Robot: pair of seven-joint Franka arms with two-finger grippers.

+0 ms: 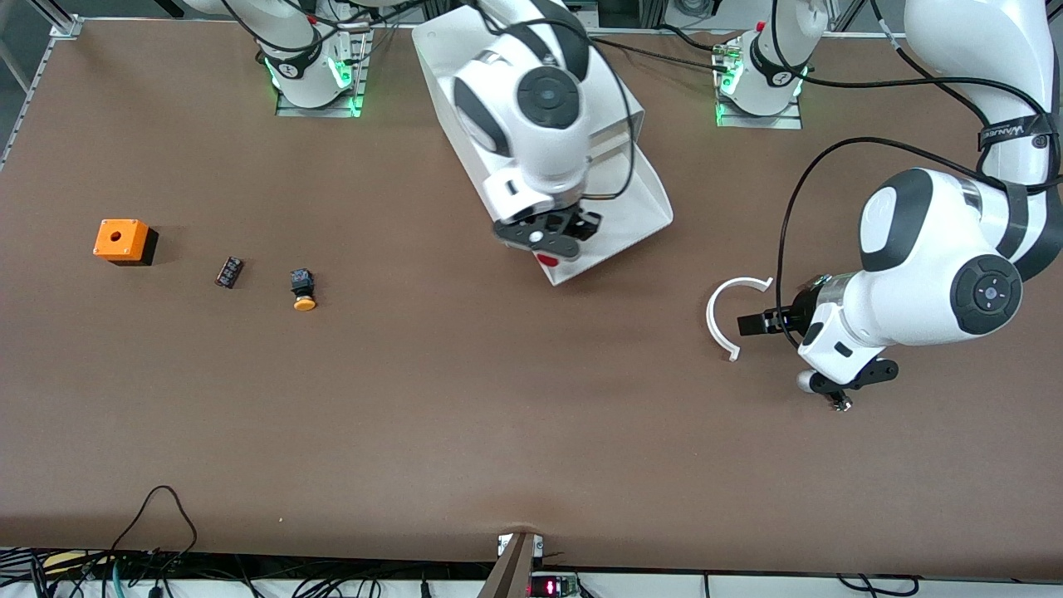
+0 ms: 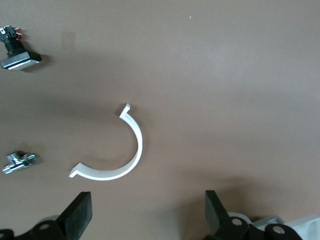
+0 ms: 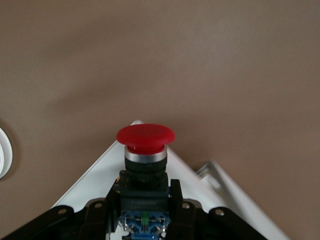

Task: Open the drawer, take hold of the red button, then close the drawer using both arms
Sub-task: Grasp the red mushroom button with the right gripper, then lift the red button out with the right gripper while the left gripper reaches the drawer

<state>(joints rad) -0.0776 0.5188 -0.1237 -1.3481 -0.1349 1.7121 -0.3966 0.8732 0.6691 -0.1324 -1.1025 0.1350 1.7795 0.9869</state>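
- The drawer stands pulled out of the white cabinet toward the front camera, so its floor is open to reach from above.
- The right gripper is over the drawer's corner nearest the front camera, its fingers pinching the black-and-blue body of the button.
- The grip is low on the body, so the red cap sticks out free past the fingertips; only a sliver of red shows under the gripper in the front view.
- It appears the grab is made and the button is lifted above the drawer, clear of its floor.
- The left gripper waits high over the table toward the left arm's end, fingers spread wide and holding nothing.
- It points at a white curved strip lying flat on the table below it.
- An orange-capped button, a small dark part and an orange box lie toward the right arm's end, well apart from the drawer.
- Closing the drawer is not yet done.
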